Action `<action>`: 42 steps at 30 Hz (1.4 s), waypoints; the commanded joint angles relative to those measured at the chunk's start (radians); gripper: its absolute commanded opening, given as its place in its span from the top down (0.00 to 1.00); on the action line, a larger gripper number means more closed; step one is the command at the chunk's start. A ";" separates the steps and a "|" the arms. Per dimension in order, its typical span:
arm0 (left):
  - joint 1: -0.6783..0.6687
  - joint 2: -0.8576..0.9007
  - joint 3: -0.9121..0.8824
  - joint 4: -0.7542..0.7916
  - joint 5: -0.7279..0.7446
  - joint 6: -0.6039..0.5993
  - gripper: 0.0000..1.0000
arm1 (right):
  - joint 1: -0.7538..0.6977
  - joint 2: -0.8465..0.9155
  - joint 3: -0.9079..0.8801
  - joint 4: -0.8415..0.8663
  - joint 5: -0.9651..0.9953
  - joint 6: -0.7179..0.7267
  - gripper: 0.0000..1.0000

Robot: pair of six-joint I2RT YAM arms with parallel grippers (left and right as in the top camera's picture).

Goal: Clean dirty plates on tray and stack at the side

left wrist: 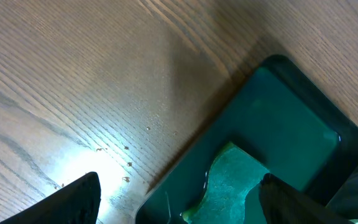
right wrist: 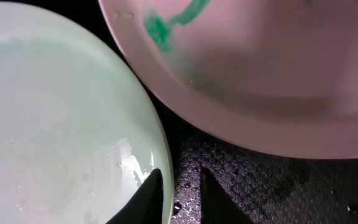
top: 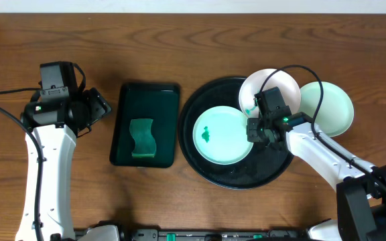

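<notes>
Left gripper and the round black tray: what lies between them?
The overhead view shows the rectangular dark green tray there, with a green sponge lying in it.

Two mint-green plates point(top: 223, 137) point(top: 327, 107), one white plate point(top: 273, 84), one round black tray point(top: 193, 144), one green tray point(top: 122, 124), one sponge point(top: 143, 138)

White plate point(top: 283, 87): near rim hidden under right pincer point(top: 259, 130). Sponge point(left wrist: 229, 177): lower part cut by left wrist view's bottom edge.
</notes>
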 commanded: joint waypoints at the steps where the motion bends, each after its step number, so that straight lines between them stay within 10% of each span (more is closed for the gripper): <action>1: 0.004 -0.002 0.017 -0.003 -0.009 0.006 0.18 | 0.007 0.005 -0.012 0.002 0.006 0.046 0.82; 42: 0.004 -0.002 0.017 -0.003 -0.009 0.006 0.18 | 0.019 0.005 -0.067 0.085 0.043 0.069 0.99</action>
